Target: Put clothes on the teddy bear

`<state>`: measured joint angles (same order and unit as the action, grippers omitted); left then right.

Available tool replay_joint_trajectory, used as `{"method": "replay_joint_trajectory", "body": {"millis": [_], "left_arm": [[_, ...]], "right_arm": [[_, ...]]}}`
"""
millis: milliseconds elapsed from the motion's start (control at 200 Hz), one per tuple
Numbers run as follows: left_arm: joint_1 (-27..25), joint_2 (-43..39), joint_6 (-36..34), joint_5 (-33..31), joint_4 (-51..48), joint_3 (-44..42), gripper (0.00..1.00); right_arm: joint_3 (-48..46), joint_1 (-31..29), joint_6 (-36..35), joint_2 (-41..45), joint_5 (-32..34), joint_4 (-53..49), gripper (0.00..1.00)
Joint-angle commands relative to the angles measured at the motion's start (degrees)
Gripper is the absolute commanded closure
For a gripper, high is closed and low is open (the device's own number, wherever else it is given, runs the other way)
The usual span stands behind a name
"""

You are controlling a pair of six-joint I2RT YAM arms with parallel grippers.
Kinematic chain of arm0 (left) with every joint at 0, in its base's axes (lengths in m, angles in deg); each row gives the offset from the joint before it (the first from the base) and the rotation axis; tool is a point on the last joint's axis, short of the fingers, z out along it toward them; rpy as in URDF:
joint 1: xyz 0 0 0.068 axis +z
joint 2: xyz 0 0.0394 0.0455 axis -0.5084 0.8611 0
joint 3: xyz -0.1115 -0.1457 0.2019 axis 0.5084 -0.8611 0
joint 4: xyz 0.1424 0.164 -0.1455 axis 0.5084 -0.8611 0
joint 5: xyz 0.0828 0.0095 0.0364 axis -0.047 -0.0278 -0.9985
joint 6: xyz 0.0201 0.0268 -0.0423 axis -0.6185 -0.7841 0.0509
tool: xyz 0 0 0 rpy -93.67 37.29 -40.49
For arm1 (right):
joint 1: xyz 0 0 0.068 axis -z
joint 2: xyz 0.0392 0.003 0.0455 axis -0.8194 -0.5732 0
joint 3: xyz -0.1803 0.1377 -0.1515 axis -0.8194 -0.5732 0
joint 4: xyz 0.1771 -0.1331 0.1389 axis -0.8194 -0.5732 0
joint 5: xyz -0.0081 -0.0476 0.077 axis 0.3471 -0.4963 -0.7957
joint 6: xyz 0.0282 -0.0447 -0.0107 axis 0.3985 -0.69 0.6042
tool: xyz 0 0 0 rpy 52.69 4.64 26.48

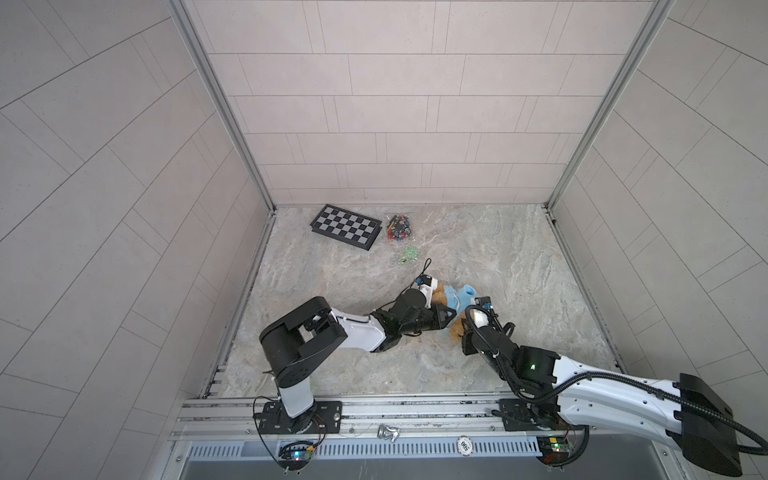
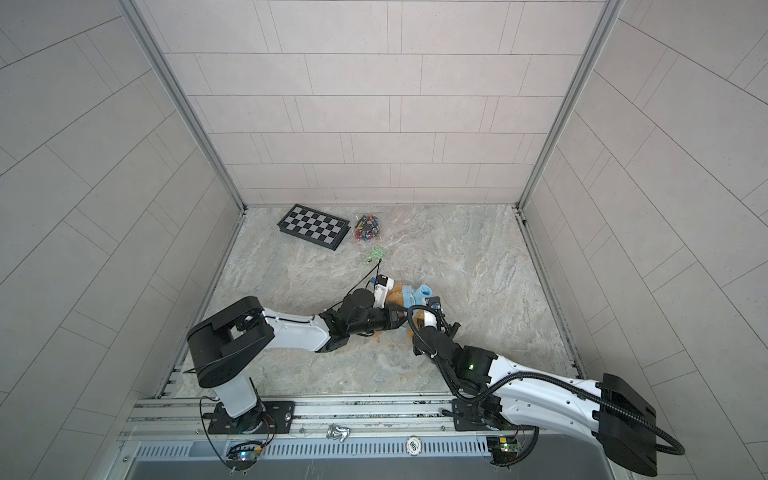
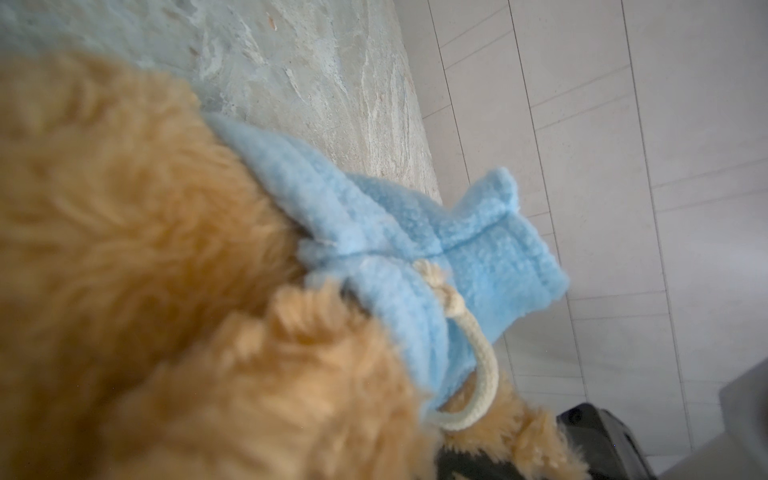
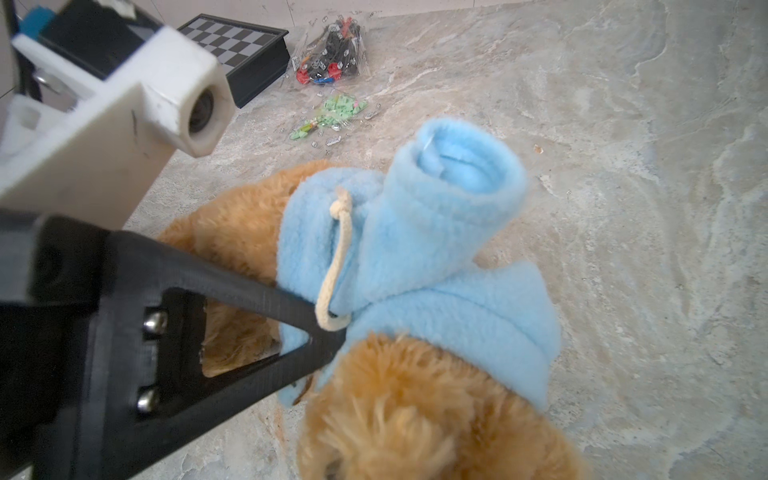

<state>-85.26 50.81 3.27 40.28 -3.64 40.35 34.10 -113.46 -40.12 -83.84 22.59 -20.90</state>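
Note:
The teddy bear lies mid-table between both arms, its golden-brown fur filling the left wrist view and the near part of the right wrist view. A light blue hoodie with a cream drawstring is bunched around its upper body, one empty sleeve sticking up. My left gripper is shut on the hoodie's edge beside the drawstring. My right gripper presses into the bear's lower fur from the near right and looks shut on it; its fingertips are hidden.
At the back left of the table lies a folded chessboard. Beside it are a clear bag of dark and red pieces and a small bag of green pieces. Tiled walls enclose three sides.

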Motion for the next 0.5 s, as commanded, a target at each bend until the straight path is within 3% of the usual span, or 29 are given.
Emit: {"method": "replay_joint_trajectory", "body": {"millis": [0,180,325,451,496], "left_arm": [[-1.03,-1.09,0.71,3.34,2.24,-0.85,0.96],[0.95,-7.18,0.34,2.11,2.92,-6.45,0.91],[1.35,-7.64,-0.74,2.88,1.53,-5.34,0.92],[1.60,-6.34,0.40,2.95,3.50,-4.15,0.75],[1.70,-6.14,0.45,2.89,3.70,-3.71,0.73]], "right_arm": [[-0.26,-0.72,1.26,0.54,-5.64,2.47,1.00],[-1.03,-0.45,1.72,1.71,-5.28,1.42,1.00],[-0.92,-0.36,1.87,0.78,-6.02,1.93,1.00],[-0.88,-0.36,1.94,0.38,-6.33,2.26,1.00],[-0.88,-0.36,1.89,0.53,-6.27,2.00,1.00]]}}
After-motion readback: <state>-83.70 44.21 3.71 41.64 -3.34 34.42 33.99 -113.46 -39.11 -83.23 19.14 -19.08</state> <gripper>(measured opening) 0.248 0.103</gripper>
